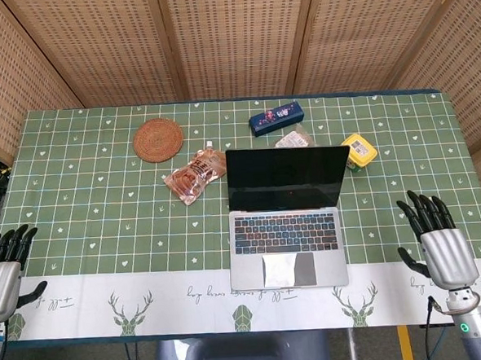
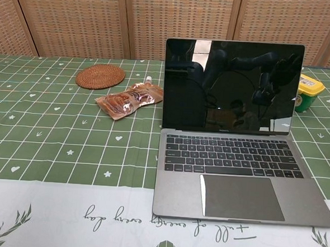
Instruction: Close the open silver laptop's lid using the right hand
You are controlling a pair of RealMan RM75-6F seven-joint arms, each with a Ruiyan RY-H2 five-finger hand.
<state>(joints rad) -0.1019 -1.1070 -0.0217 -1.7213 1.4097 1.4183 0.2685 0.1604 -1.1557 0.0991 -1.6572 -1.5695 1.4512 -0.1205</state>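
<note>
The silver laptop (image 1: pixel 286 234) (image 2: pixel 237 178) stands open near the table's front middle, its dark screen (image 1: pixel 288 178) (image 2: pixel 232 86) upright and facing me. My right hand (image 1: pixel 434 242) hovers over the table's front right, well to the right of the laptop, fingers spread and empty. My left hand (image 1: pixel 2 269) hangs at the front left edge, fingers apart, holding nothing. Neither hand appears in the chest view.
Behind the laptop lie a blue box (image 1: pixel 276 117) and a clear packet (image 1: pixel 294 138). A yellow-lidded tub (image 1: pixel 359 151) (image 2: pixel 308 92) sits at its right rear. An orange snack pouch (image 1: pixel 194 175) (image 2: pixel 129 100) and a round woven coaster (image 1: pixel 159 139) (image 2: pixel 100 76) lie to the left.
</note>
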